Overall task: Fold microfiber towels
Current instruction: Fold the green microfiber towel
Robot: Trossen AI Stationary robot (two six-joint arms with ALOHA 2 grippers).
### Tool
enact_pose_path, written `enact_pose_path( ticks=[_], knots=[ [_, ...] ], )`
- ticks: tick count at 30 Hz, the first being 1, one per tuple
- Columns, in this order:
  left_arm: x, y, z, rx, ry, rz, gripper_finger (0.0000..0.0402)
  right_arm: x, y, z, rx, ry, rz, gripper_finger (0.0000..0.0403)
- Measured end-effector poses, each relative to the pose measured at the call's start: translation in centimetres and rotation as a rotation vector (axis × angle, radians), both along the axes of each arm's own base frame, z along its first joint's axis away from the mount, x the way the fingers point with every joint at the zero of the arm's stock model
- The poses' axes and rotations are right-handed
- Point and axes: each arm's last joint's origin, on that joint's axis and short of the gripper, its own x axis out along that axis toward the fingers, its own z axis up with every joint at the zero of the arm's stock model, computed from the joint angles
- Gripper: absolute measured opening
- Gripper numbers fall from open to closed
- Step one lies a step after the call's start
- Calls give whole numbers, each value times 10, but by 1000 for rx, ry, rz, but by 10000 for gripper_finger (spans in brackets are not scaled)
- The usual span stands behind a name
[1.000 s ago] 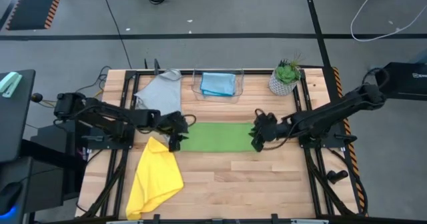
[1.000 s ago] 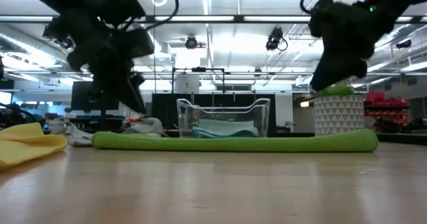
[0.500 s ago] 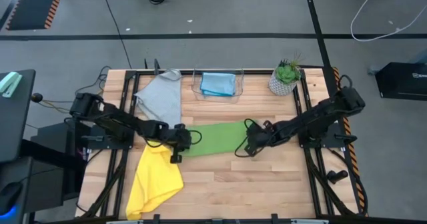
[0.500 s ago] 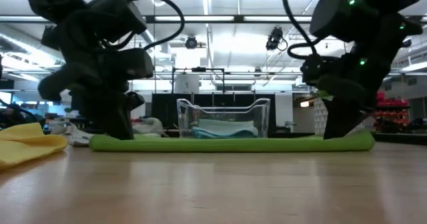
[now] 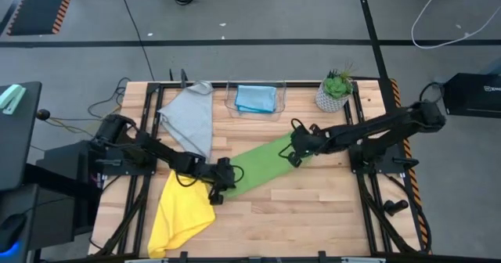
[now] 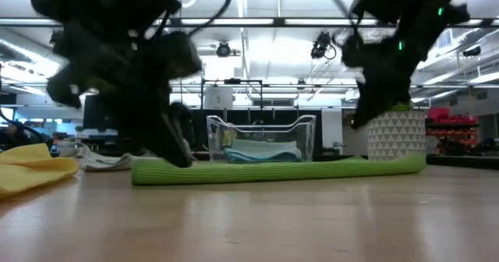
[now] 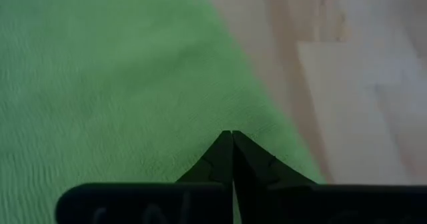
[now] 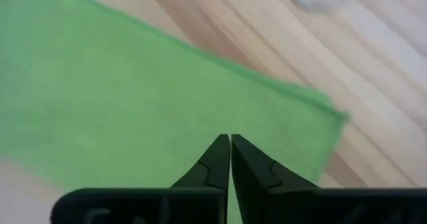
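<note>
Stretching diagonally across the middle of the table [image 5: 313,208], the green towel [image 5: 262,165] lies folded into a long strip, and both arms are over it: the left end effector [image 5: 221,188] is clenched on its near-left end, the right end effector [image 5: 296,155] just above its far-right end. A yellow towel [image 5: 182,208] sits crumpled just beside the left end, a grey towel [image 5: 190,118] lies behind it, and a light blue towel [image 5: 255,99] rests folded in the clear bin [image 5: 256,81], beside a potted plant [image 5: 335,91].
</note>
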Motion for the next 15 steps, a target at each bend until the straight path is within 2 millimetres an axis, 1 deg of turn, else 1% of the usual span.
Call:
enact_pose_path(
  ticks=[3, 5, 7, 9, 12, 13, 15],
  knots=[
    [0, -4, 24, 44, 6, -55, 5, 1, 17, 16, 31, -98, 47, 26],
    [-5, -2, 37, 78, 27, -68, 8, 5, 31, 19, 53, -144, 79, 22],
    [-11, 5, 44, 119, 55, -45, 11, 8, 43, 18, 59, -190, 99, 16],
    [-19, 18, 47, 156, 110, 8, 10, 14, 54, 14, 67, -223, 114, 11],
    [-23, 34, 44, 175, 198, 79, 5, 21, 69, 5, 82, -256, 141, 7],
    [-25, 38, 42, 183, 230, 90, 5, 24, 74, 2, 89, -271, 149, 7],
    [-23, 41, 37, 190, 245, 97, 9, 27, 80, -7, 97, -251, 152, 8]
  ],
)
